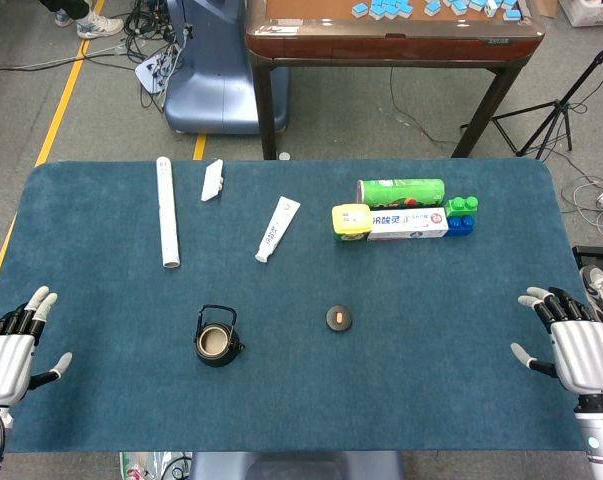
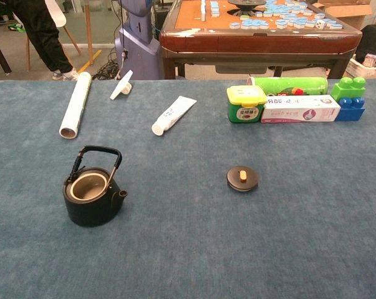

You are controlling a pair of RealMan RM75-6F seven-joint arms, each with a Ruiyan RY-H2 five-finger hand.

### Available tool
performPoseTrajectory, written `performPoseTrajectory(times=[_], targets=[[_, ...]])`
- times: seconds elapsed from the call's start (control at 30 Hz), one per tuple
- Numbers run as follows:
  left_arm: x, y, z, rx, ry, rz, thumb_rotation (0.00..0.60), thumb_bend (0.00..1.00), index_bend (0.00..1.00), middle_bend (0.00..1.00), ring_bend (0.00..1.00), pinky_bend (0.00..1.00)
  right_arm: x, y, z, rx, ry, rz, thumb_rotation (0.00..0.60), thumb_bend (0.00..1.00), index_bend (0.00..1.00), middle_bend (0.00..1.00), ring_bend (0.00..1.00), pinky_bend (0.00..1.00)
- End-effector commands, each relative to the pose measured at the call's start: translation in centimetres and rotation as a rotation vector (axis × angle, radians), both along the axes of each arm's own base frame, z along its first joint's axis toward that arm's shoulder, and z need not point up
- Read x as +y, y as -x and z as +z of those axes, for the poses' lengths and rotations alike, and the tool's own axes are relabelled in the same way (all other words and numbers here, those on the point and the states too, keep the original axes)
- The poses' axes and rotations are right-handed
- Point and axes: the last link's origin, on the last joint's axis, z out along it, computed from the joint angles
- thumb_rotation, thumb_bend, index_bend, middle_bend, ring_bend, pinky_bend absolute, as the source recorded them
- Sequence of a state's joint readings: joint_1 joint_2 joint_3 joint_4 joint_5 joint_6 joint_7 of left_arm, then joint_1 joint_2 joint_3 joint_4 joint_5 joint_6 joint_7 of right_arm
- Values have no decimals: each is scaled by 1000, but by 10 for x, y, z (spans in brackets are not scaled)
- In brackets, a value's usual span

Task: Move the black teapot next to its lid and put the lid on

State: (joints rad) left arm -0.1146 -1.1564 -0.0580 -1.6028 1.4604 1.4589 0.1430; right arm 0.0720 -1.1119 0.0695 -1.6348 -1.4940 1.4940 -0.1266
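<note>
While both hands lie open, teapot (image 2: 91, 194) stands lidless.

The worktop (image 2: 188, 249) wears a matt blue cloth with a short felt-like nap. The black teapot (image 2: 91, 200) looks like matt, slightly grainy cast metal, its inside pale and dull. Its lid (image 2: 242, 178) is matt black with a wood-coloured knob. At the upper right, the building blocks (image 2: 350, 99) are glossy plastic. Both hands (image 1: 9, 362) (image 1: 579, 352) have smooth silver shells.
</note>
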Motion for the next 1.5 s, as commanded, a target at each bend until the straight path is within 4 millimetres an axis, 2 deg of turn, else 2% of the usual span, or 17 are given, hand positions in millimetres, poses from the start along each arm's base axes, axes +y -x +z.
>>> performPoseTrajectory(times=[0.03, 0.23, 0.5, 0.6, 0.77, 0.97, 1.23, 1.3, 1.43, 1.5], targets=[[2, -1, 0, -7, 5, -5, 598, 249, 13, 43, 108, 132, 0, 0, 0, 0, 4, -1, 600, 188, 286, 244, 151, 254], [10, -3, -3, -28, 22, -37, 600, 249, 62, 48, 111, 132, -1, -3, 3, 3, 28, 19, 600, 188, 285, 244, 152, 254], [34, -9, -8, -58, 96, -80, 600, 250, 68, 53, 112, 132, -10, -15, 12, 35, 89, 46, 600, 188, 286, 244, 151, 255], [54, -16, -17, -100, 193, -73, 600, 250, 69, 53, 112, 132, -17, -22, 17, 52, 105, 50, 600, 188, 285, 244, 152, 254], [79, -26, -27, -149, 262, -67, 600, 249, 76, 52, 112, 132, -21, -27, 18, 63, 106, 52, 600, 187, 285, 244, 152, 255], [110, -43, -47, -163, 320, -84, 600, 249, 178, 63, 112, 132, -23, -27, 16, 71, 92, 41, 600, 187, 286, 244, 152, 254], [131, -64, -68, -143, 363, -100, 595, 249, 306, 72, 111, 130, -20, -24, 17, 75, 86, 29, 600, 187, 286, 244, 151, 254], [133, -71, -72, -140, 377, -109, 551, 249, 324, 72, 110, 129, -19, -23, 18, 74, 86, 27, 600, 188, 286, 244, 151, 255], [135, -83, -79, -124, 406, -122, 375, 250, 374, 72, 104, 126, -18, -20, 19, 63, 89, 17, 600, 187, 285, 244, 152, 254], [135, -89, -82, -116, 422, -127, 335, 250, 370, 72, 100, 123, -17, -18, 19, 61, 89, 12, 600, 187, 285, 244, 152, 254]])
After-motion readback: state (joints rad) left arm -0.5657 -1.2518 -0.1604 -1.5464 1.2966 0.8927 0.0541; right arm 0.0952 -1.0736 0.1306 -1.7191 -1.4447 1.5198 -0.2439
